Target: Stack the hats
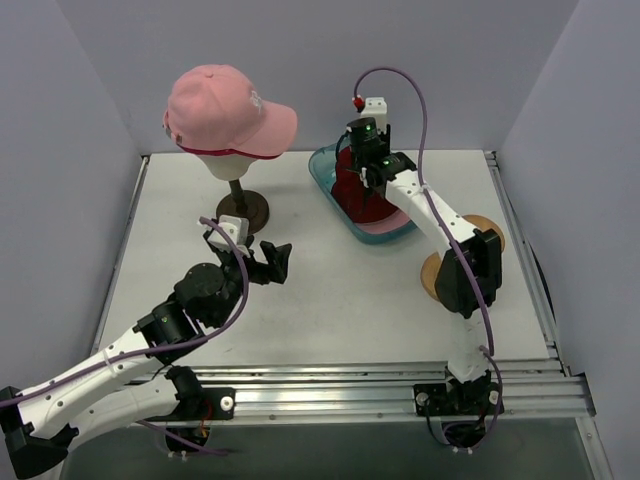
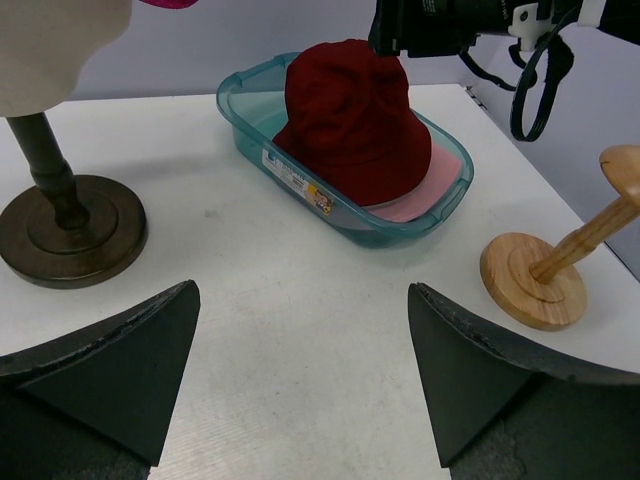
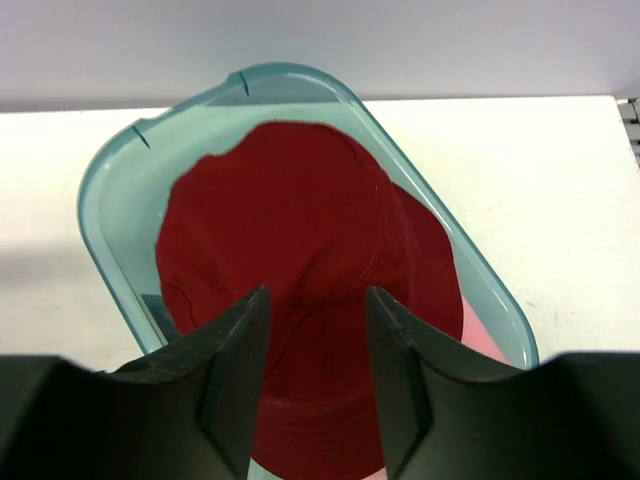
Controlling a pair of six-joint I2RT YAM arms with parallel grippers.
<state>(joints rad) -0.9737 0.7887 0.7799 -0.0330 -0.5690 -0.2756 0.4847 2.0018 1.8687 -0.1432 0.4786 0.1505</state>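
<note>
- Claw of right arm (image 3: 318, 295) stood partly open, holding nothing, above red hat (image 3: 300, 220) in teal tray (image 3: 100, 190)
- Claw of left arm (image 2: 302, 300) stood wide open, empty
- Pink cap (image 1: 225, 105) sat on head form (image 1: 222, 163)

— What's sitting on that white tabletop (image 1: 330, 300)?
— A clear teal tray (image 2: 243, 108) at the back, with a sticker (image 2: 298, 180) on its side wall. Left of it, a cream head form (image 1: 222, 166) on a dark post with a round base (image 2: 72, 232).
— And on the right?
— A light wooden stand (image 2: 532, 283), its stem slanting up from a round foot.
</note>
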